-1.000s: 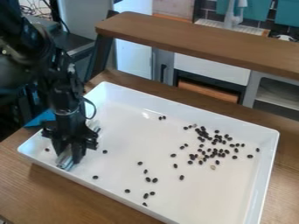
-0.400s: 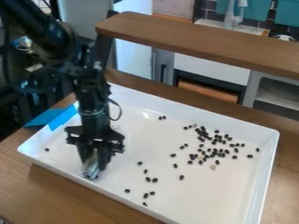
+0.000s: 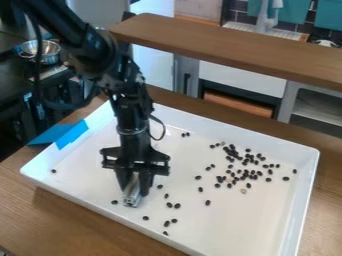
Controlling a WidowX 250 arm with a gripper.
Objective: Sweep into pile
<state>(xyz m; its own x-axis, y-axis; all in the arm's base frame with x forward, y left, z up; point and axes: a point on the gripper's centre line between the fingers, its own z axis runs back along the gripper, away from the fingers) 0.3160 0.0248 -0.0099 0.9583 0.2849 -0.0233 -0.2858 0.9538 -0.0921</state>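
My gripper point(image 3: 135, 187) hangs low over the left half of the white tray point(image 3: 267, 240), its fingers shut on a silvery grey bar-like tool point(image 3: 132, 196) whose lower end is at the tray floor. Dark beans lie across the tray. The densest group point(image 3: 240, 162) spreads over the right part, with a few pale ones among them. Looser beans point(image 3: 169, 205) lie just right of the tool, and one bean point(image 3: 114, 202) lies to its left. A lone bean point(image 3: 53, 171) rests near the left corner, and a pair point(image 3: 185, 134) lies toward the back.
The tray's raised walls surround the work area on a wooden table point(image 3: 80, 220). Blue tape point(image 3: 60, 135) covers part of the left rim. A raised wooden shelf point(image 3: 227, 47) runs behind the tray, and a metal bowl point(image 3: 41, 51) stands at the back left.
My gripper has moved right across the tray with the tool held. One bean now shows left of the tool; the right-hand beans lie as before.
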